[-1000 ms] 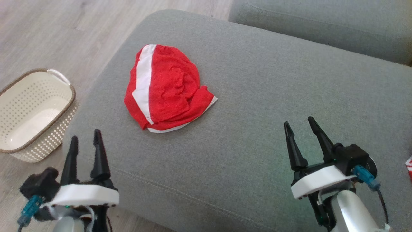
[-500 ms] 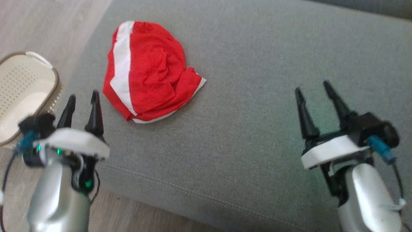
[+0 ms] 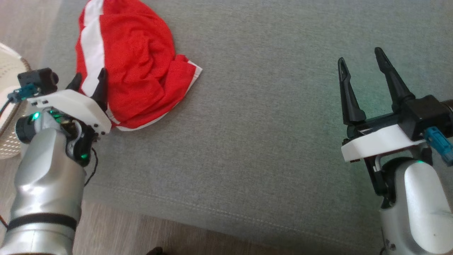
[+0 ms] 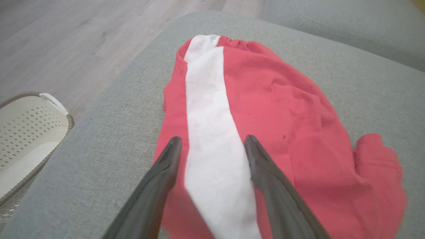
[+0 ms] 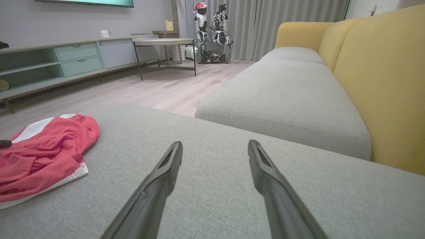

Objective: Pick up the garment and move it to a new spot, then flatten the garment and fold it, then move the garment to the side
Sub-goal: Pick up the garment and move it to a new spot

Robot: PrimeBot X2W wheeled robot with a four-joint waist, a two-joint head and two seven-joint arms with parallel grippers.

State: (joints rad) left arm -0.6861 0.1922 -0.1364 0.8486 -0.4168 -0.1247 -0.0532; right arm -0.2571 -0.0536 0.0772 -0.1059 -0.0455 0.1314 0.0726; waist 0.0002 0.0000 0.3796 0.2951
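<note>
loosely rumpled red garment, white stripe; woven grey cushion; left pincer, right pincer open.

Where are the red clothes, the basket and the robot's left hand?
garment (image 3: 141, 71), head view, middle of its red cloth.
basket (image 4: 30, 129), left wrist view, its holey inner wall.
left gripper (image 3: 90, 72), head view, midway between its fingertips.
</note>
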